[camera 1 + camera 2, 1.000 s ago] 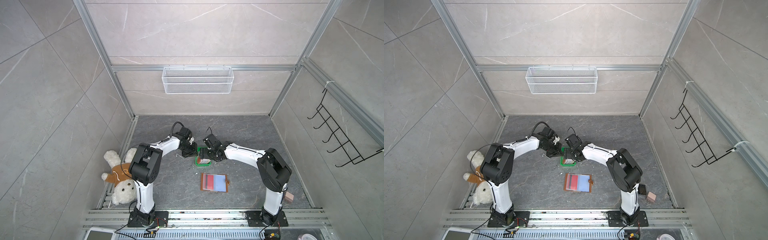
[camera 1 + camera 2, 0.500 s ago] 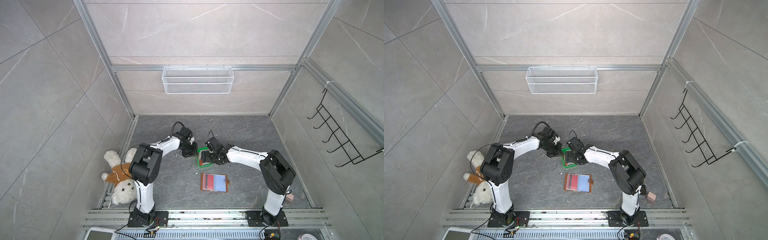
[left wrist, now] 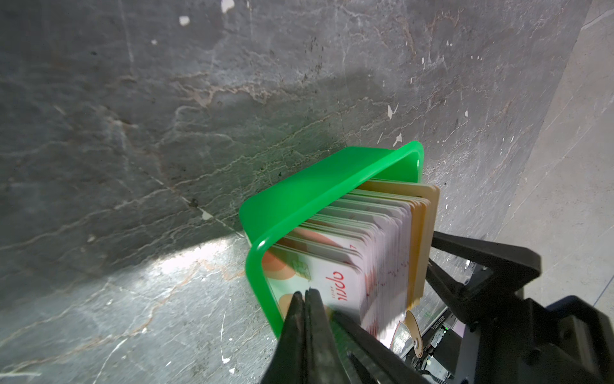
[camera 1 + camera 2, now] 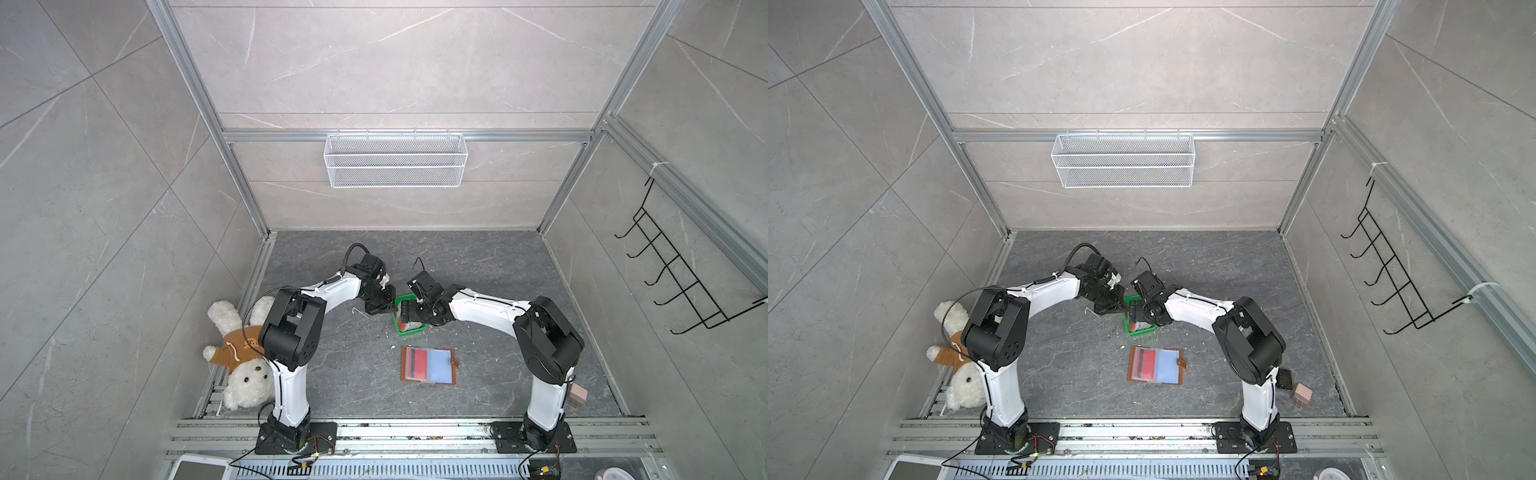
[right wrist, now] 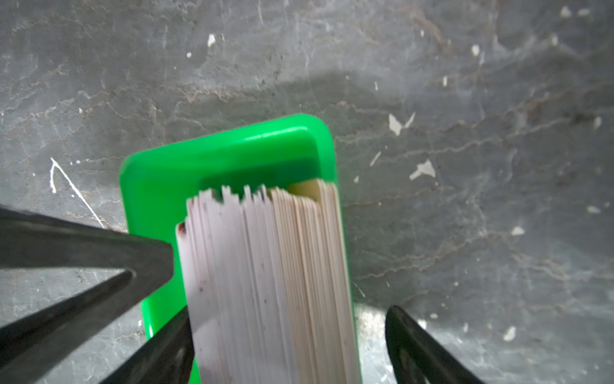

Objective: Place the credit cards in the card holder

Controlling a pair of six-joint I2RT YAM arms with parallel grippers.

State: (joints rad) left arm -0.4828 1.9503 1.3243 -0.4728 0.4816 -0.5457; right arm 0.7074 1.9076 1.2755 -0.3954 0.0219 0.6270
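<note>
The credit cards [image 5: 265,272] stand on edge as a thick stack in a small green tray [image 5: 159,173], also seen in the left wrist view [image 3: 349,266] and in a top view [image 4: 409,327]. My right gripper [image 5: 289,316] is open around the stack: one finger touches its side, the other finger [image 5: 408,335] stands apart outside the tray. My left gripper [image 3: 305,294] is shut, its tips at the tray's rim against the front card. The card holder [image 4: 428,365] lies open on the floor nearer the front, with a red card [image 4: 417,360] in its left sleeve.
A plush bear [image 4: 241,365] lies by the left arm's base. A small pinkish block [image 4: 578,395] sits near the right arm's base. A white wire basket [image 4: 395,160] hangs on the back wall and a black hook rack [image 4: 673,282] on the right wall.
My right gripper was already at the tray and has only shifted slightly; the tray has turned a little. The left gripper and the card holder have not moved.
</note>
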